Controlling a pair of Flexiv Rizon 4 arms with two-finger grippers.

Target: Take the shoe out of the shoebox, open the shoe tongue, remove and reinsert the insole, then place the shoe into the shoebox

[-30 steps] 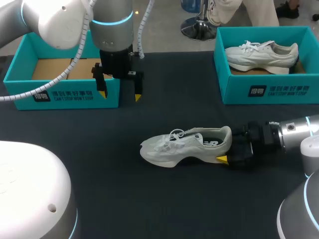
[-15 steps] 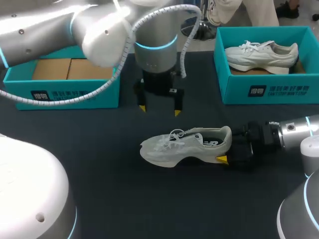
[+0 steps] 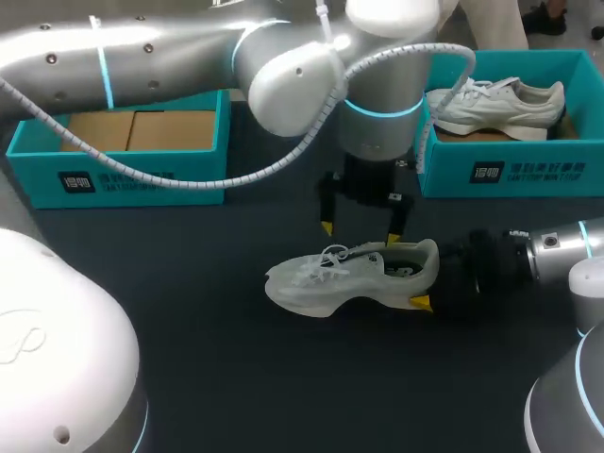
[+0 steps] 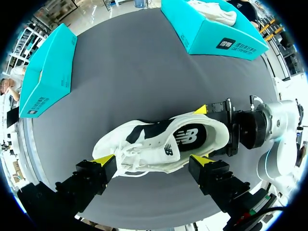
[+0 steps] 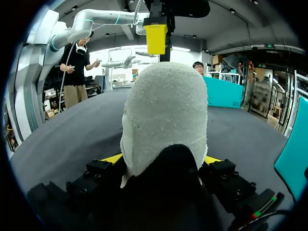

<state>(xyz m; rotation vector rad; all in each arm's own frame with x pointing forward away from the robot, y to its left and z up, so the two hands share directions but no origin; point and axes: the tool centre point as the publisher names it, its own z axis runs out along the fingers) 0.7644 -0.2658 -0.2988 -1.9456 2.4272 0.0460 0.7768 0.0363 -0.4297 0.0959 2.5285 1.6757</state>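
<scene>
Shoe: the shoe (image 3: 354, 276) stands on the table (image 3: 189, 321) between the two boxes, toe toward my left and heel toward my right arm.
Right gripper: my right gripper (image 3: 429, 283) pinches the heel from both sides.
Left gripper: my left gripper (image 3: 360, 232) hangs over the shoe's opening with its fingers spread wide, touching nothing that I can see.
Left wrist view only: I look straight down into the opening, with the insole lying inside (the head view only glimpses it side-on).
Right wrist view only: the heel's back fills the gap between the fingers. One yellow fingertip (image 5: 156, 38) of the left gripper shows above it.
Head view only: the left shoebox (image 3: 123, 175) shows bare cardboard inside, and the right shoebox (image 3: 510, 175) holds a second shoe (image 3: 495, 99).
Since a second ago: my left arm has swung from the left shoebox's front to over the shoe. The shoe and right gripper have not shifted.
</scene>
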